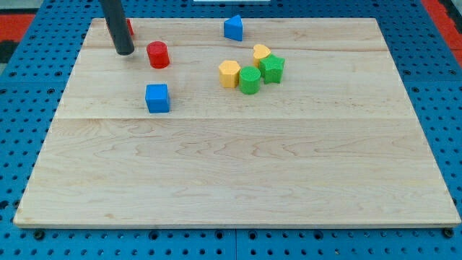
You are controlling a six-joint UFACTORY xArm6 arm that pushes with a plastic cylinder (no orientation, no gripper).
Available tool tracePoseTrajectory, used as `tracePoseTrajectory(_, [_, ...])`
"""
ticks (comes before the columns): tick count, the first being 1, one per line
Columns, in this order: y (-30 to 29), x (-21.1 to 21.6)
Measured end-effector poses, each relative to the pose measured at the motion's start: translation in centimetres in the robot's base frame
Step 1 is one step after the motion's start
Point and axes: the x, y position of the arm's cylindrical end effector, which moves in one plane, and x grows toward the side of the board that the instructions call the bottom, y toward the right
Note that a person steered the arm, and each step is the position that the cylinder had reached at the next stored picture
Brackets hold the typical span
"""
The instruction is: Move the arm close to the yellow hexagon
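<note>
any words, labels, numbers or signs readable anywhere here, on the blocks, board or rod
None: no text, number or sign shows on any block, such as the yellow hexagon or blue cube, on the wooden board, or on the rod above my tip.

This looked like a robotics lab or test bench rather than any home or shop. The surface (238, 180) was a pale wooden board made of glued planks, laid on a blue perforated base (433, 87) with a regular grid of holes, the kind used for bolting down fixtures. A patch of red showed at the view's top right corner (442, 9). Small, plain plastic blocks in a few flat colours lay on the board, such as a blue cube (157, 98), like test pieces and not everyday goods. A straight dark rod (117, 25) came down from the view's top.
</note>
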Motion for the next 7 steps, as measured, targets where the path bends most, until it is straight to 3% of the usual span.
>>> tracePoseTrajectory(2, [9.8,6.9])
tracePoseTrajectory(7, [9.0,6.2])
